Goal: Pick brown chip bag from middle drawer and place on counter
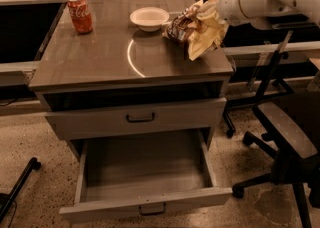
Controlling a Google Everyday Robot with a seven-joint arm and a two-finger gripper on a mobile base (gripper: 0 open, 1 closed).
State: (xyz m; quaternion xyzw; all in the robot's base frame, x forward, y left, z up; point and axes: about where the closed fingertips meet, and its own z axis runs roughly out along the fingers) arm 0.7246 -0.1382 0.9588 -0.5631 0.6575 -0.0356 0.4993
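Observation:
The brown chip bag [196,28] hangs over the right rear part of the counter [95,59], dark front to the left and yellowish back to the right. My gripper [216,13], at the end of the white arm coming in from the upper right, is opening at the bag's right side; the bag mostly hides its fingers. I cannot tell whether the bag's lower edge touches the counter. The middle drawer [146,206] stands pulled open below, with nothing showing inside.
A red soda can [80,14] stands at the counter's back left. A white bowl [149,18] sits just left of the bag. The upper drawer front [140,117] is shut. A dark office chair [285,137] stands to the right of the cabinet.

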